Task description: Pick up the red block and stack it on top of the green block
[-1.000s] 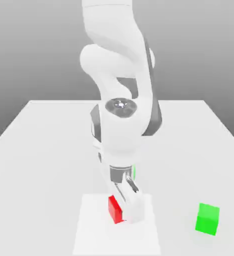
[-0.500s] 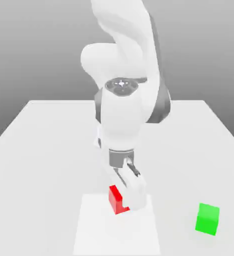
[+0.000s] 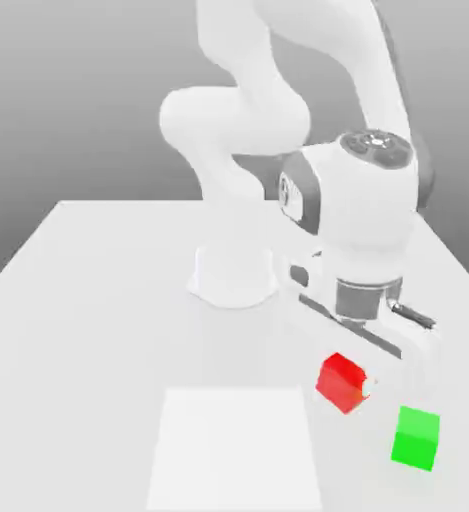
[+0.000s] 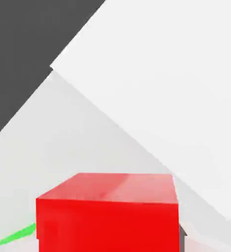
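simulated white robot arm over a pale grey table [image 3: 88, 330]. gripper [image 3: 363, 385] clamped shut on the red block [image 3: 342, 382], holding it tilted in the air above the table, toward the exterior view's right. green block [image 3: 416, 437] resting on the table near the front edge, just below and to the exterior view's right of the red block, not touching it. brighter white square patch [image 3: 233, 450] lying flat on the table surface, to the exterior view's left of both blocks. from the hand view, red block [image 4: 107, 212] large and close in the foreground, with a thin sliver of the green block [image 4: 16, 236] peeking out beside it and the white square patch [image 4: 176, 83] spread across the table behind.
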